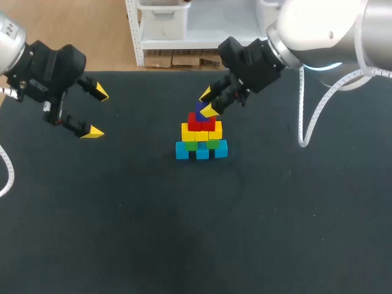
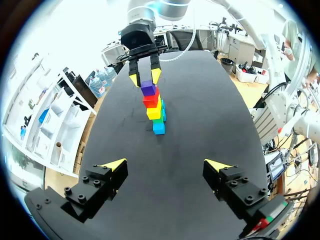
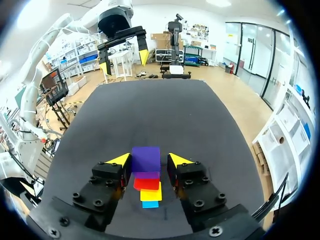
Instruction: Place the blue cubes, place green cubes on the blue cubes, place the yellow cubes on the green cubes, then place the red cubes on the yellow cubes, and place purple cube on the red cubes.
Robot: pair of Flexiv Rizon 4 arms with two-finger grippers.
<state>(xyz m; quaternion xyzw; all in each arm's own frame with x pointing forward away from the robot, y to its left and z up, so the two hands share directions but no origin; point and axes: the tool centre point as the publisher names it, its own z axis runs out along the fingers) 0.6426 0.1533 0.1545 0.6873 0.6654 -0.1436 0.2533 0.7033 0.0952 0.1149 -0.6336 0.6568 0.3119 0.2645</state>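
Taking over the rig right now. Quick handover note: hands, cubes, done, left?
Left hand: open, empty, at the table's left side, well away from the stack.
Right hand: at the top of the stack, closed on the purple cube. Its fingers stand either side of the purple cube.
Cubes: one stack mid-table, with blue at the bottom, then green, yellow, red, and purple on top.
Done: all five layers look placed.
Left: probably just open the right hand and lift it clear without nudging purple, then check that the stack stands.
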